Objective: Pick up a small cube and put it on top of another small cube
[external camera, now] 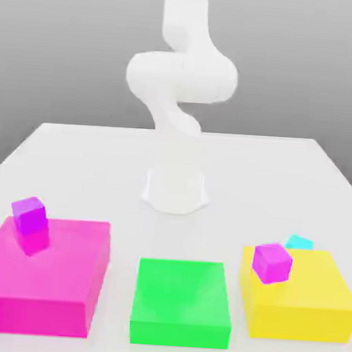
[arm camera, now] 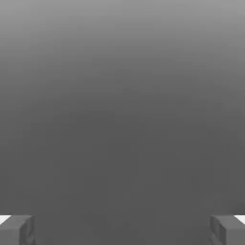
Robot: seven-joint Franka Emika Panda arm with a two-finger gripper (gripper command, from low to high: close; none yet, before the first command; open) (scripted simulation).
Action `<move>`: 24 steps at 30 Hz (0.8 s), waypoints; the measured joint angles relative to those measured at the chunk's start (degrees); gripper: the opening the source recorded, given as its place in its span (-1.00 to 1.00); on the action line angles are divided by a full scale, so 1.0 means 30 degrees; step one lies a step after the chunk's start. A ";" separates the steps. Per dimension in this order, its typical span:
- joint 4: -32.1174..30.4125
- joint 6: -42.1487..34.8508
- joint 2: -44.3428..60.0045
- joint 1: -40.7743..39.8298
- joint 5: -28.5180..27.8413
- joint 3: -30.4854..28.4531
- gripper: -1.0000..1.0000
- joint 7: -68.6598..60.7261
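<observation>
Two small cubes to be paired; nothing grasped yet.
Fingers (arm camera: pixel 122 229) stood wide apart, empty; cyan cube (external camera: pixel 299 242) sat on the surface behind the yellow block (external camera: pixel 303 308); best approached from above.

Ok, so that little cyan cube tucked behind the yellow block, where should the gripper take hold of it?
Probably straight from above, closing on two opposite side faces of the cyan cube. It is plain and sits low on the table, right behind the yellow block, so a sideways approach looks blocked. Choose the faces not turned toward that block.
</observation>
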 joint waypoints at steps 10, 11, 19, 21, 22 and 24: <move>0.1689 0.1484 0.8702 0.0422 0.1356 -0.3786 0.00 -0.4463; 0.1823 0.1600 0.9395 0.0405 0.1561 -0.4063 0.00 -0.4885; 0.2907 0.2470 1.5014 -0.0510 0.3533 -0.5680 0.00 -0.8482; 0.3180 0.2682 1.6424 -0.0938 0.4015 -0.5835 0.00 -0.9370; 0.3317 0.2788 1.7124 -0.1141 0.4229 -0.5865 0.00 -0.9797; 0.3588 0.3004 1.8520 -0.1521 0.4604 -0.5955 0.00 -1.0611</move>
